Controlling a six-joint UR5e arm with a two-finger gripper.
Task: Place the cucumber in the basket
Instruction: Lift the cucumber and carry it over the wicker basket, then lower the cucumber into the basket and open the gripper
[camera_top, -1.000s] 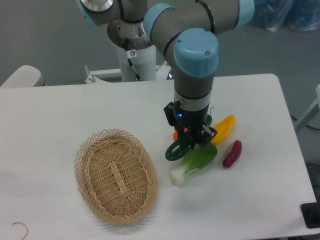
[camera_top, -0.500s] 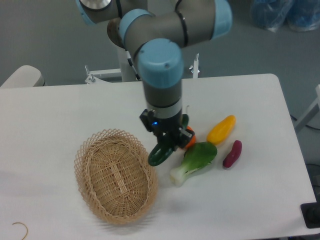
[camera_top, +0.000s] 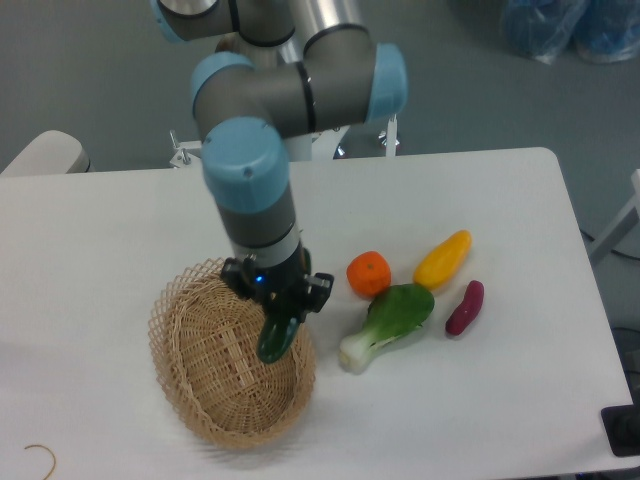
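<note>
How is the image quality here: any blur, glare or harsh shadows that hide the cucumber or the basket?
Fixed camera: lighting is soft and even, with only faint shadows under the basket and the arm. The whole frame is slightly soft, but the cucumber in the pincer reads clearly, with a small glossy highlight. The white table is bright yet not blown out.

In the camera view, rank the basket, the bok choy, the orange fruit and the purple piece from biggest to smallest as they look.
1. basket, clearly largest
2. bok choy
3 and 4. orange fruit and purple piece: the fruit is rounder and the piece longer but thinner, so they look too alike to rank.
</note>
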